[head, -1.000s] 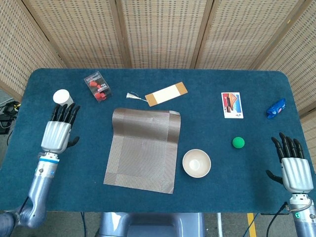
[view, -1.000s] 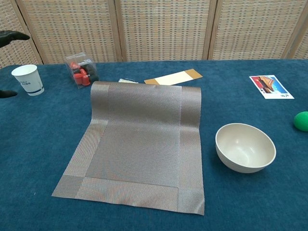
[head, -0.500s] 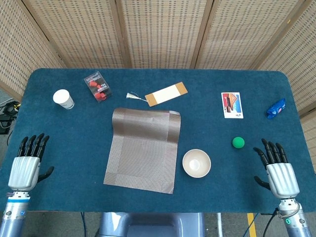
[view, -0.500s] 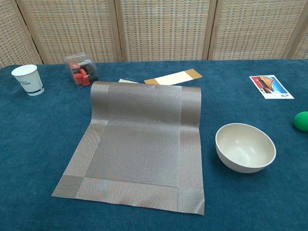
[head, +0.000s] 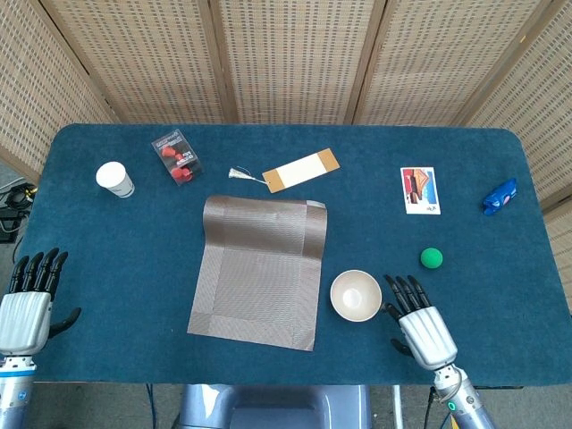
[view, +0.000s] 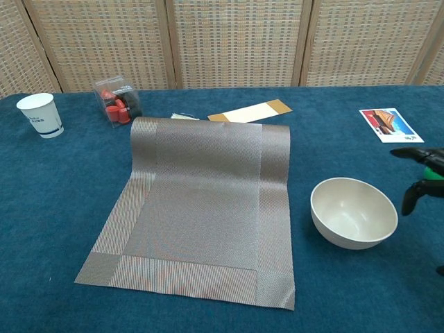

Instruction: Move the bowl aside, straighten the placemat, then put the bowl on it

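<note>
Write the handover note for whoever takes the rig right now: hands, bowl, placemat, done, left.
Left hand: open, holding nothing, at the table's near left edge, far from the placemat.
Right hand: open, fingers spread just right of the bowl, not gripping it.
Bowl: upright on the blue table, beside the placemat's right edge, off the mat.
Placemat: skewed to the table edge, far end curled up.
Done: bowl is aside.
Left: flatten and straighten the mat, then set the bowl on it.

Paper cup (head: 114, 179) (white), green ball (head: 432, 258)
</note>
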